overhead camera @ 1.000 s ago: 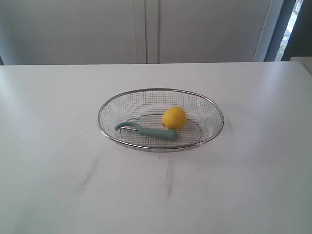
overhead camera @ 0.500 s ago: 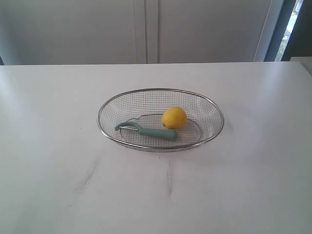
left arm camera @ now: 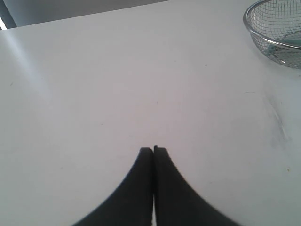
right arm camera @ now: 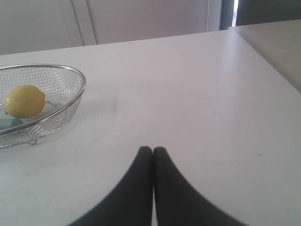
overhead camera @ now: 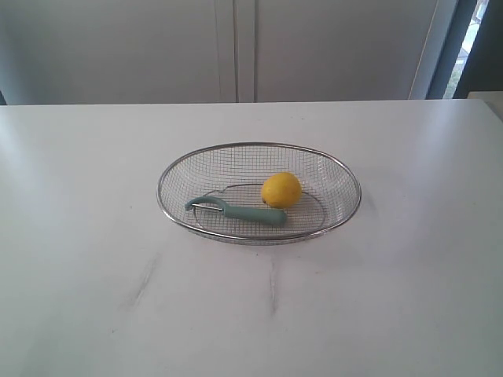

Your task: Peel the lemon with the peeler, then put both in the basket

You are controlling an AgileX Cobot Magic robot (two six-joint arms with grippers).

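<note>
The wire basket (overhead camera: 177, 169) stands in the middle of the white table. Inside it the yellow lemon (overhead camera: 280, 189) rests right of centre, and the teal peeler (overhead camera: 244, 210) lies in front of it, blade head to the left. Neither arm shows in the exterior view. My left gripper (left arm camera: 153, 149) is shut and empty over bare table, the basket (left arm camera: 256, 34) far off at the frame's corner. My right gripper (right arm camera: 153, 149) is shut and empty too, well apart from the basket (right arm camera: 77, 96), where the lemon (right arm camera: 24, 100) and a bit of the peeler (right arm camera: 9, 124) show.
The white table (overhead camera: 94, 157) carries faint scuff marks (overhead camera: 272, 284) in front of the basket. Pale cabinet doors (overhead camera: 236, 47) stand behind the table's far edge. A second surface (right arm camera: 277, 42) adjoins the table on the right side.
</note>
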